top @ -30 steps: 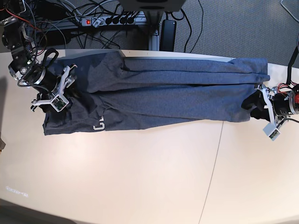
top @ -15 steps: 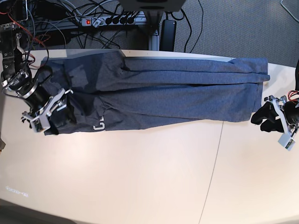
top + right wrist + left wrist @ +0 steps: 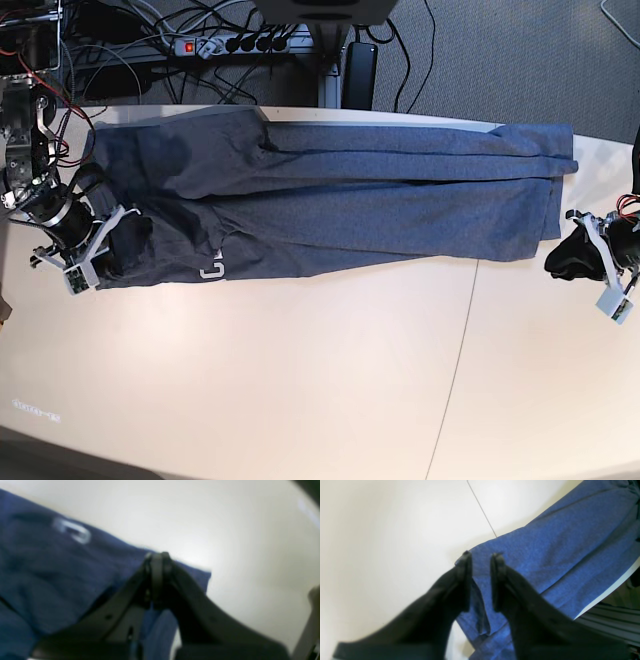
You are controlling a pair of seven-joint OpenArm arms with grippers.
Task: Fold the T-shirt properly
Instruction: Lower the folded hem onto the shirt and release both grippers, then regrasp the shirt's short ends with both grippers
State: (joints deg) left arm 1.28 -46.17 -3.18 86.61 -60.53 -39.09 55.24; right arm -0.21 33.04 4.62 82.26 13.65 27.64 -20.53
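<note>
**Mia:** Blue-grey cloth lies long and flat across the pale table point(image 3: 300, 380). That is the T-shirt point(image 3: 340, 205), already folded into a strip, with a bit of white lettering point(image 3: 210, 270) near one end.

**Ben:** What are the grippers doing?

**Mia:** The right gripper point(image 3: 158, 558) has its jaws pressed together well above the shirt's corner. It looks like it is shut on nothing, but the picture is blurry. The left gripper point(image 3: 480, 560) sits at the other end with a small gap between its jaws. Cloth shows in that gap, yet I cannot tell if it has hold of it.

**Ben:** How should they do this step well?

**Mia:** I think both should grab the near corners firmly, lift together, and keep the strip tight so it does not sag or crease.

**Ben:** Anything hard to see?

**Mia:** Yes. The collar and sleeves are tucked away, and most of the lettering is hidden in the fold.
</note>
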